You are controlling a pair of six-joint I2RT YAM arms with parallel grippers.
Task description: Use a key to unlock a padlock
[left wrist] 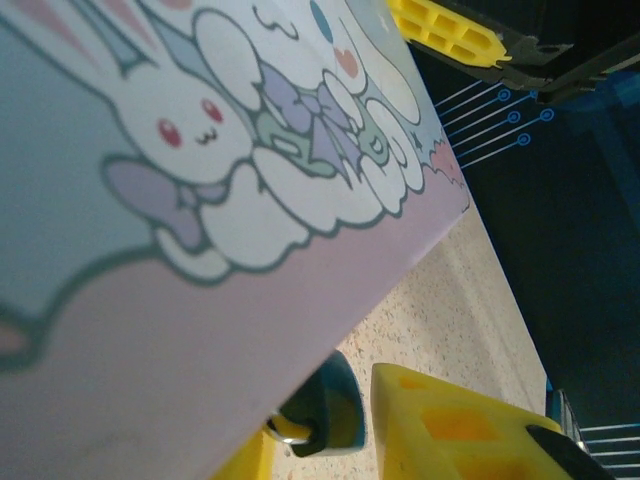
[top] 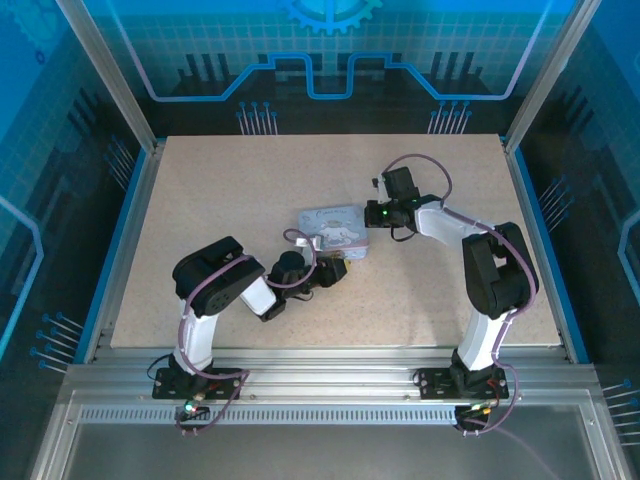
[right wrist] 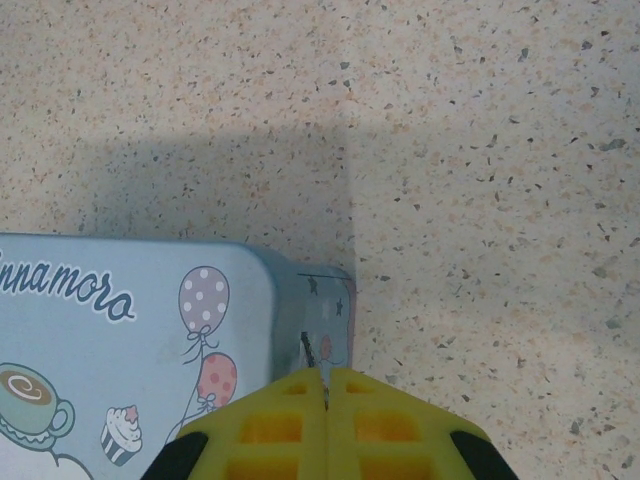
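the cartoon-printed tin (top: 335, 228) lies mid-table. the right gripper (right wrist: 326, 392), fingers pressed together and empty, sits at its 3 o'clock corner. the left gripper (top: 335, 270) crowds its 6 o'clock edge beside a dark padlock (left wrist: 322, 411); it is part open. bare table (top: 200, 200) lies open toward 10 o'clock.

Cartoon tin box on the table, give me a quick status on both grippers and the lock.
Right gripper shut, at the pastel cartoon-printed tin box. Left gripper at the tin's near edge, part open. Dark rounded object under the tin's edge; padlock and key not identifiable.
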